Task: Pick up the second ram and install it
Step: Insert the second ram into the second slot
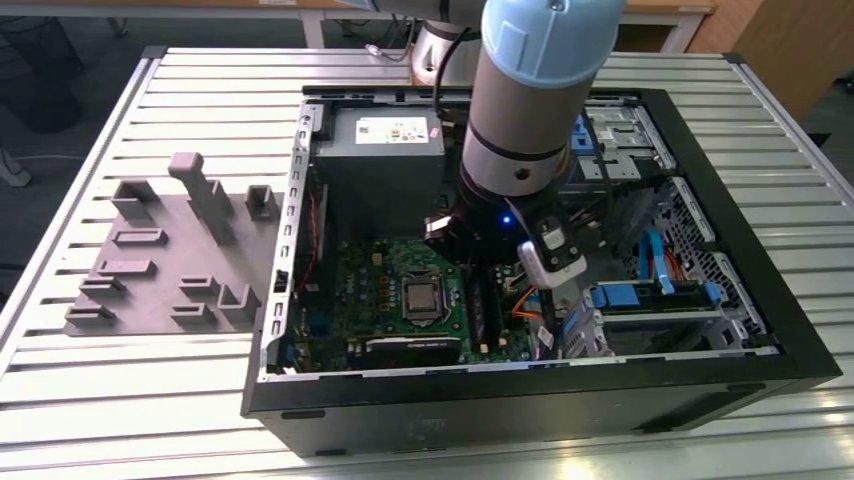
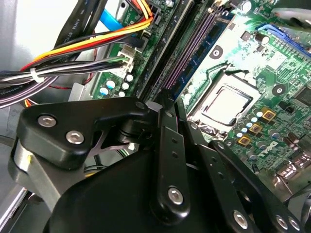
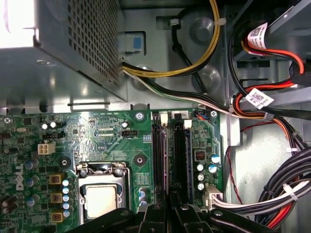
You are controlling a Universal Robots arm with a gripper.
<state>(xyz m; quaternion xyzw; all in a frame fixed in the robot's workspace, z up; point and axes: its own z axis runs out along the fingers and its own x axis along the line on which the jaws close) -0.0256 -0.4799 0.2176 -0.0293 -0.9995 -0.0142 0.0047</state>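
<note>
My gripper hangs low inside the open computer case, right over the long black memory slots beside the processor socket. Its two black fingers stand pressed close together. The second ram shows edge-on as a thin grey-dark strip that runs from between the fingers along the slot nearest the socket. I cannot tell how deep it sits. In the second wrist view the gripper meets at the near end of the slots. In the exterior view the arm's wrist covers that spot.
A grey fixture tray lies on the slatted table at the exterior view's left. The power supply sits at the case's far end. Bundled cables crowd the side of the slots away from the socket. Drive bays stand at the exterior view's right.
</note>
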